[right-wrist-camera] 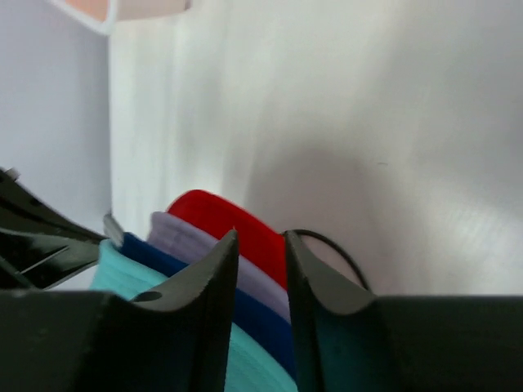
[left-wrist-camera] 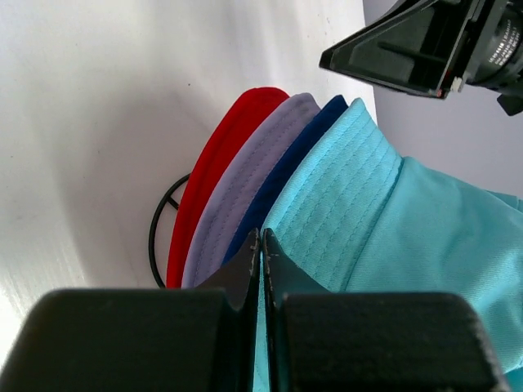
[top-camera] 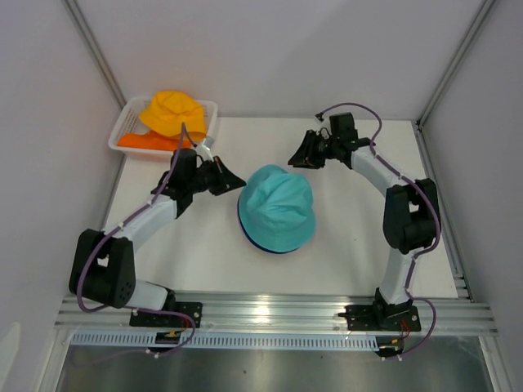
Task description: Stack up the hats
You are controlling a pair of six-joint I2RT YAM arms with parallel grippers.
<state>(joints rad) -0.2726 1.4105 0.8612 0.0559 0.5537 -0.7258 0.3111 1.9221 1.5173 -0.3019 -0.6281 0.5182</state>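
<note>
My left claw (top-camera: 233, 181) is pinched shut just beside the teal hat (top-camera: 278, 204); my right claw (right-wrist-camera: 258, 238) stands narrowly parted. At the middle of the table (top-camera: 196, 245), the teal hat tops the dark blue hat (left-wrist-camera: 294, 155), lilac hat (left-wrist-camera: 245, 188) and red hat (left-wrist-camera: 212, 171). The yellow hat (top-camera: 172, 113) lies on the orange hat (top-camera: 143, 140) in the basket (top-camera: 122, 126), far left corner.

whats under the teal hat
Under the teal hat, brims of a dark blue hat, a lilac hat and a red hat show, with a black wire stand lowest. Their crowns are covered by the teal one.
</note>
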